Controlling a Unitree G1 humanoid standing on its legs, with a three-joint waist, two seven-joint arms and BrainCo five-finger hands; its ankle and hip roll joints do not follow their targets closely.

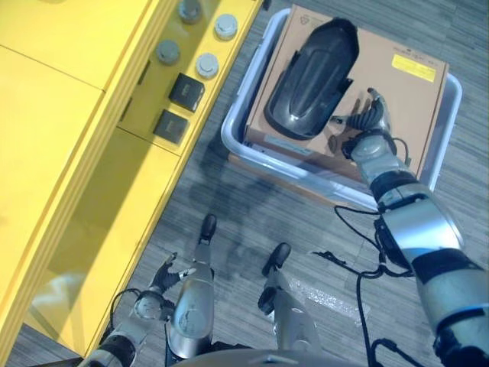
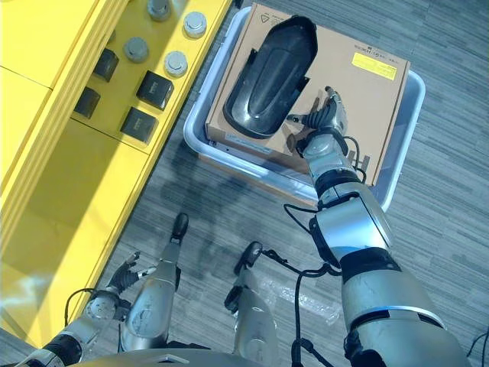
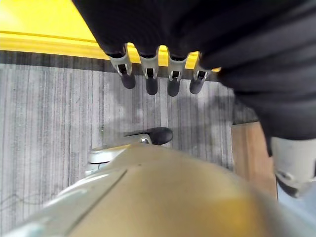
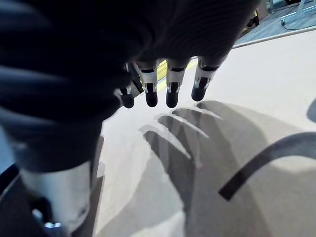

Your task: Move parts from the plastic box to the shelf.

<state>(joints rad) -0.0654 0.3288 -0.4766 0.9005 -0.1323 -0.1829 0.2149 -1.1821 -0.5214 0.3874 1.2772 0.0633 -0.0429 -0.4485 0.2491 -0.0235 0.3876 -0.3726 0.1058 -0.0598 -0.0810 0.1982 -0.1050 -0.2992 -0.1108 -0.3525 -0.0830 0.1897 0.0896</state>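
The black moulded part lies on a brown cardboard box that sits inside the pale plastic box on the grey floor. The part's long axis runs from about 1 o'clock, where its narrow rounded end points, to about 7 o'clock, where the wider end sits near the carton's edge. A yellow label with small dark print, too small to read, sits on the carton at 2 o'clock from the part, and a faint outlined emblem marks the carton's far corner.

The right hand hovers over the carton just beside the part, at about 4 o'clock from it, fingers straight and spread, holding nothing; its wrist view shows the fingertips above bare cardboard.

At 9 o'clock from the plastic box stands the yellow shelf, carrying grey round parts and black square blocks.

The left hand hangs low near the shelf's edge, fingers relaxed and empty.
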